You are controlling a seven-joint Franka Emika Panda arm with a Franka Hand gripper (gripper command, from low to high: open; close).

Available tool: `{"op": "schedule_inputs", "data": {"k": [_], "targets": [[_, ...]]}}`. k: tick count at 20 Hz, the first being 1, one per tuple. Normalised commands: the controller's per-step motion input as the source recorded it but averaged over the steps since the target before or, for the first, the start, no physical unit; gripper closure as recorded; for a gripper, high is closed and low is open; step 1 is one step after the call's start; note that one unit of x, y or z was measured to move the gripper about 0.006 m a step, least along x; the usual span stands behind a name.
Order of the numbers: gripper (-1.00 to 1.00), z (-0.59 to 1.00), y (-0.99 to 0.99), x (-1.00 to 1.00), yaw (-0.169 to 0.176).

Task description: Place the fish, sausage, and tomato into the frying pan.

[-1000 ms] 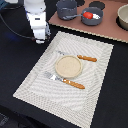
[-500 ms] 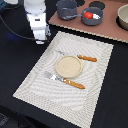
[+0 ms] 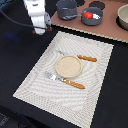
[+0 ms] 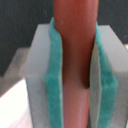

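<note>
Wrist view showed you the sausage (image 4: 75,60) filling the frame, a reddish-brown rod standing between the two grey fingers (image 4: 42,80), whose teal pads pressed against it on both sides; the gripper (image 4: 75,85) was pinching it firmly.

In the exterior view, your landmark was the frying pan (image 3: 92,16) on the brown counter (image 3: 107,30) at the far edge. The tomato (image 3: 88,15) sat inside the pan, and a small white piece beside it, likely the fish (image 3: 96,18), lay there too, though it was too blurred for you to be sure. The taller grey pot (image 3: 66,8) stood just beside the pan toward the exterior view's left, and a beige bowl (image 3: 123,16) sat well apart toward the right.

Nearer the camera than the pan lay the striped placemat (image 3: 40,82), carrying a round tan plate (image 3: 68,66) with an orange-handled knife (image 3: 86,58) and fork (image 3: 70,82) on either side of it.

The white arm (image 3: 35,12) hung over the dark table to the left of the pot, wrist pointing down, its gripper (image 3: 39,31) just off the counter's left edge. Open dark table surrounded it.
</note>
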Motion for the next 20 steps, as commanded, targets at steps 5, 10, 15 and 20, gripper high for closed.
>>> {"op": "schedule_inputs", "data": {"k": [5, 10, 15, 20], "targets": [[1.0, 1.0, 0.47, 0.9, -0.038], [1.0, 1.0, 0.52, 0.98, -0.005], [1.0, 1.0, 0.5, 0.95, -0.003], [1.0, 0.7, 0.41, 0.76, -0.057]]}}
